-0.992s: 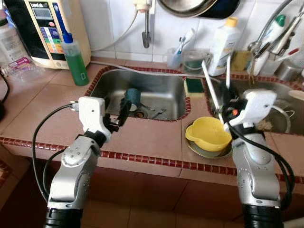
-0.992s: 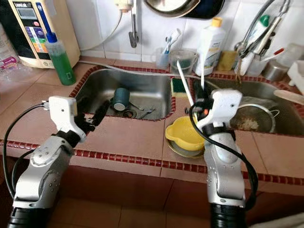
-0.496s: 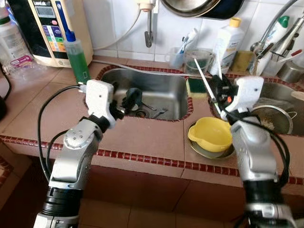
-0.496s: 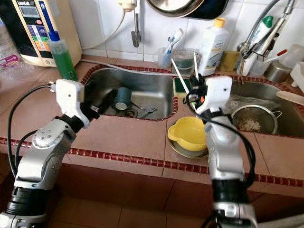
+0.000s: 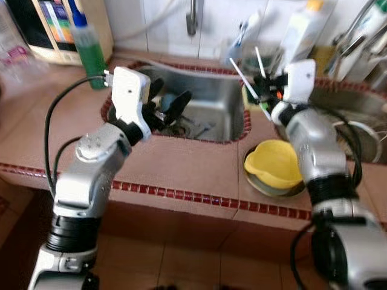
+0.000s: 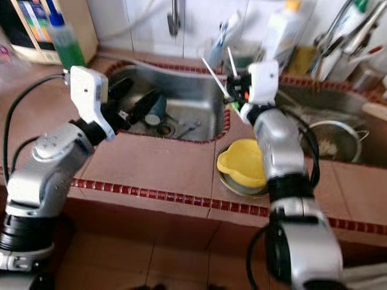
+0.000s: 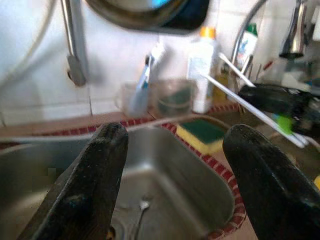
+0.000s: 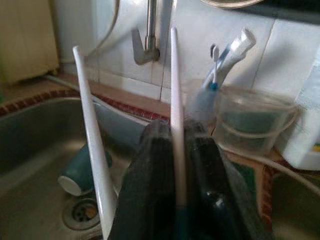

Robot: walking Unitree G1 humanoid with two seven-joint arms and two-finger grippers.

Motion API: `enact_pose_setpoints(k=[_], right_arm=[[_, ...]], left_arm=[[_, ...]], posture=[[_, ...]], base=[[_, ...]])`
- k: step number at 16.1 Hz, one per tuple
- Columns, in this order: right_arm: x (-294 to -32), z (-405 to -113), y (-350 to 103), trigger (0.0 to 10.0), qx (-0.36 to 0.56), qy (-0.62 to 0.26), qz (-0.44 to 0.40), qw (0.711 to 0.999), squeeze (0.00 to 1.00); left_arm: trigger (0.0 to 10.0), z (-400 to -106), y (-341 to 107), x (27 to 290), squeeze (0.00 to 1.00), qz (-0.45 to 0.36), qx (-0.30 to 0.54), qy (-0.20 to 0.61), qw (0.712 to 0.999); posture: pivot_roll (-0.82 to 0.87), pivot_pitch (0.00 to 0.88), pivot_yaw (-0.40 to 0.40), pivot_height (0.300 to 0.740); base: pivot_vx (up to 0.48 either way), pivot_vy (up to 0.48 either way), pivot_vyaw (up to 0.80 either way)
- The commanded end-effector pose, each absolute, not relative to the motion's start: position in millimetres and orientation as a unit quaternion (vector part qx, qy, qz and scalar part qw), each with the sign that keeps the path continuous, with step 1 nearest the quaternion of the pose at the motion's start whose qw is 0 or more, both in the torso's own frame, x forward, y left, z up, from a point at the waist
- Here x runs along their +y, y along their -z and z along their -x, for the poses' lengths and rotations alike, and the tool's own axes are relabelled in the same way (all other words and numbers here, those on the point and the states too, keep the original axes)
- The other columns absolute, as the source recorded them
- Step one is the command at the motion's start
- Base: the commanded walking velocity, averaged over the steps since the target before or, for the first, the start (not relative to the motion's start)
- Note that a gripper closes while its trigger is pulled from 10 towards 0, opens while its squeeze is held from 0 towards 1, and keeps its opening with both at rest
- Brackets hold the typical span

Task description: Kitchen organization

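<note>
My right gripper (image 5: 264, 92) is shut on two white chopsticks (image 8: 176, 115) that stick up and fan apart. It hovers over the tiled divider between the two sinks, close to a clear plastic container (image 8: 250, 122) and a cup of toothbrushes (image 8: 227, 55). My left gripper (image 5: 168, 99) is open and empty over the left sink (image 5: 224, 115). A teal cup (image 8: 82, 170) lies on its side by the drain, with a spoon (image 7: 140, 210) beside it. The yellow bowl (image 5: 273, 166) sits on a metal plate on the counter.
A green-and-yellow sponge (image 7: 202, 132) lies on the divider. A white bottle (image 7: 202, 70) stands at the back wall and a green soap bottle (image 5: 89, 51) at the back left. A strainer (image 6: 329, 139) rests in the right sink. A pan hangs above.
The camera has dipped closer to the counter. Both arms have reached further back: the left gripper now hangs over the left sink, the right has carried the chopsticks towards the back wall.
</note>
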State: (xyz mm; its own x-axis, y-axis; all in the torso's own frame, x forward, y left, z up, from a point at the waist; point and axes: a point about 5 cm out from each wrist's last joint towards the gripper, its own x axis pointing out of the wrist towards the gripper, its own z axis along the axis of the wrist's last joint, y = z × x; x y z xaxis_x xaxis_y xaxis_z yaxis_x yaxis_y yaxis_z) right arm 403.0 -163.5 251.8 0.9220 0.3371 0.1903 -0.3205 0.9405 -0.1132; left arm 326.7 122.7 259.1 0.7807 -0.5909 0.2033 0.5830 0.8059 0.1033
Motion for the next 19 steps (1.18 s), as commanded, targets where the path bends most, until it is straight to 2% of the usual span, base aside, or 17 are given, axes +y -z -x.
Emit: enact_pose_setpoints(k=[1,7,15,19], right_arm=[[-166,-407,-257,10.0,-0.094,-0.174,0.045,0.979,0.00],[-160,-420,-268,10.0,-0.039,-0.226,0.030,0.973,0.00],[-149,-421,-267,10.0,-0.012,-0.262,0.023,0.965,0.00],[-140,-420,-269,10.0,-0.023,-0.292,0.003,0.956,0.00]], left_arm=[[10.0,-323,-268,119,0.00,-0.032,-0.123,0.326,0.937],[10.0,-297,-294,82,0.00,-0.016,-0.147,0.413,0.899],[10.0,-264,-295,64,0.00,0.004,-0.115,0.496,0.860],[10.0,-256,-297,62,0.00,0.024,-0.100,0.507,0.856]], posture=[[-0.06,0.280,-0.011,0.740],[-0.04,0.332,-0.017,0.740],[-0.02,0.352,-0.033,0.740],[0.00,0.360,-0.037,0.740]], base=[[0.000,0.000,0.00],[0.000,0.000,0.00],[0.000,0.000,0.00],[0.000,0.000,0.00]])
